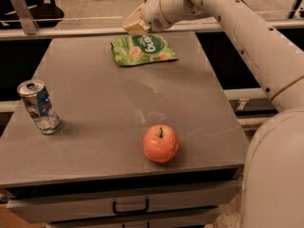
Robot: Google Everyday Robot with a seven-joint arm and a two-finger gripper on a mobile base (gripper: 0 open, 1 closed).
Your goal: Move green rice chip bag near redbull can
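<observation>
The green rice chip bag (142,49) lies flat at the far middle of the grey table (95,103). It is light green with a dark green oval and pictured round chips. The redbull can (38,106), silver and blue, stands upright near the table's left edge. My gripper (134,24) hangs just above and behind the bag's far left edge, at the back of the table. It holds nothing that I can see. The white arm (237,27) reaches in from the right.
A red apple (161,143) stands near the table's front edge, right of centre. A drawer with a dark handle (130,207) sits below the tabletop. A rail (61,31) runs behind the table. The robot's white body (275,175) fills the lower right.
</observation>
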